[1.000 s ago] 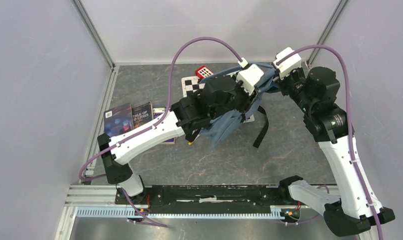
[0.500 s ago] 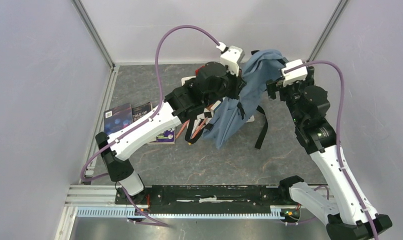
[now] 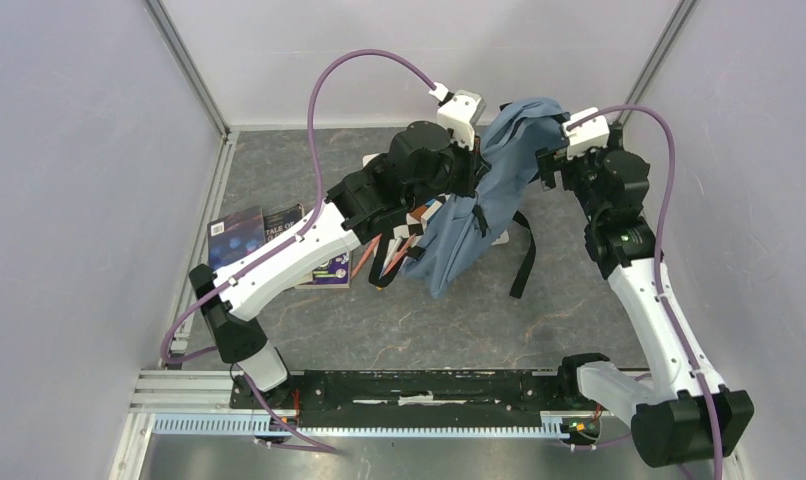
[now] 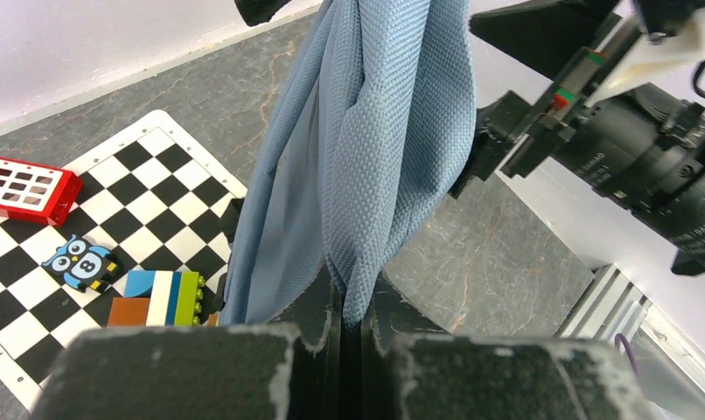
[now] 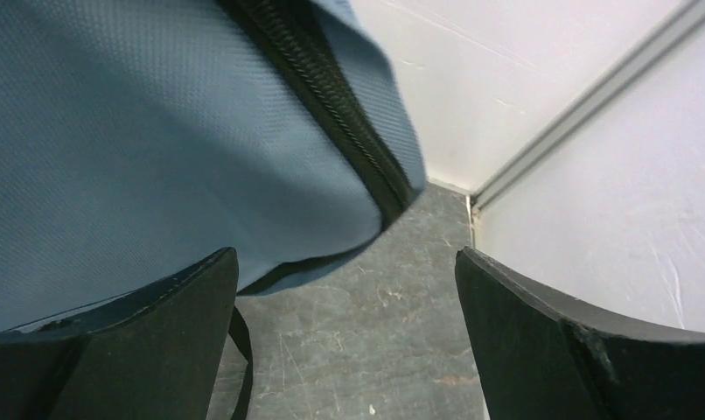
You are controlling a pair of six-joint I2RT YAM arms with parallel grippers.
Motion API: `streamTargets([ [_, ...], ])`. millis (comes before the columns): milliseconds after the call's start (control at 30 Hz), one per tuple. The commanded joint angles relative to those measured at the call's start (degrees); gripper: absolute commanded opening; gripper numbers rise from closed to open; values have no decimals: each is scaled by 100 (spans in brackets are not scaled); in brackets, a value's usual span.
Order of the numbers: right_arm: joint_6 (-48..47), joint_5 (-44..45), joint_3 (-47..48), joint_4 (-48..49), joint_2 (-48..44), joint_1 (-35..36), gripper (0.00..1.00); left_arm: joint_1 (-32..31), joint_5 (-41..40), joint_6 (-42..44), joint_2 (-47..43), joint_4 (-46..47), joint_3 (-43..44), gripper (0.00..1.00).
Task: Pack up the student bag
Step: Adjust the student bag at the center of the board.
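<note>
The student bag [image 3: 469,215] is a blue-grey fabric backpack hanging upright above the table, its top bunched and lifted. My left gripper [image 3: 477,168] is shut on a fold of its fabric; in the left wrist view the cloth [image 4: 375,131] rises from between the closed fingertips [image 4: 353,293]. My right gripper [image 3: 545,170] stands open just right of the bag's top, holding nothing. The right wrist view shows the bag [image 5: 157,131] and its dark zipper [image 5: 331,114] above the left finger, with bare floor between the fingers [image 5: 345,262].
A checkerboard [image 4: 157,184] lies under the bag with a red block [image 4: 21,188], an owl piece [image 4: 80,262] and a striped brick [image 4: 161,297]. Books [image 3: 259,235] lie at the left. A black strap [image 3: 524,255] trails on the table. The right wall is close.
My left gripper has shut on the bag and moved slightly toward the back. The right gripper has let go of the bag, opened wide and drawn slightly right.
</note>
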Motion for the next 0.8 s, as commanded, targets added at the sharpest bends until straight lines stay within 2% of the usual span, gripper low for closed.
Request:
streamTargets([
  [0,-412,-1000,304,632,237,-94,98,-3,155,299,-382,69,115,2],
  [100,-834,-1044,214,852,241,-90,97,-5,396,520,-387,-11,175,2],
  [233,-1451,-690,139,1149,160,-97,76,-9,731,850,-412,-85,215,2],
  [300,-1638,-563,296,1097,164,-94,63,-9,947,941,-406,-85,249,2],
  [367,-1733,-544,469,1037,169,-92,28,-9,1294,999,-374,-33,296,2],
  [400,-1726,-542,528,1036,149,-95,20,-9,1493,988,-348,30,336,2],
  [533,-1751,-463,775,1042,27,-96,0,-13,1893,766,-200,294,556,2],
  [667,-1906,-366,1079,1001,-163,-94,0,-34,1775,140,-179,795,424,2],
  [767,-2044,-366,1311,895,-260,-97,0,-35,1471,-720,-305,1228,-257,2],
])
